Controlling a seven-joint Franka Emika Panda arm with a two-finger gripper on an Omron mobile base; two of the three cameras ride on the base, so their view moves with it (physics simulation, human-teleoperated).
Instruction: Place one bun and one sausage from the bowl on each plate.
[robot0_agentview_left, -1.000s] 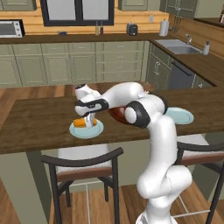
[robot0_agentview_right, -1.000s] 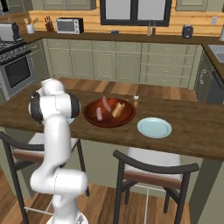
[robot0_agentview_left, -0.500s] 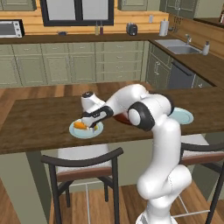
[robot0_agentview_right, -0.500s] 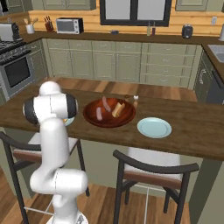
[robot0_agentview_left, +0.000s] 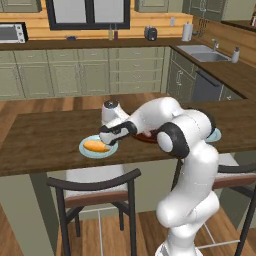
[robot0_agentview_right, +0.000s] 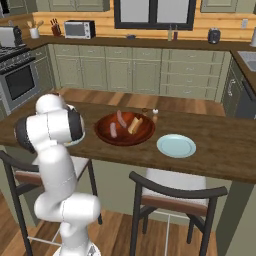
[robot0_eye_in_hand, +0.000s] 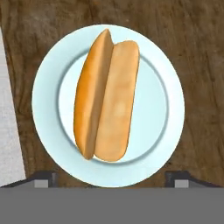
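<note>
Hand view looks straight down on a pale blue plate (robot0_eye_in_hand: 48, 144) with a split bun (robot0_eye_in_hand: 107, 98) lying on it, cut side up, on the dark wooden table (robot0_eye_in_hand: 197, 52). The claw (robot0_eye_in_hand: 111, 178) hangs above the plate's near rim, its two tips spread wide apart with nothing between them; the bun lies free on the plate. From the left base view the arm bends down over that plate (robot0_agentview_left: 89, 151), the bun (robot0_agentview_left: 96, 146) just beside the claw (robot0_agentview_left: 106, 140). From the right base view the reddish-brown bowl (robot0_agentview_right: 124, 129) sits mid-table holding two sausages (robot0_agentview_right: 113, 131) and another bun (robot0_agentview_right: 134, 125). A second plate (robot0_agentview_right: 176, 145) lies bare just beside the bowl.
</note>
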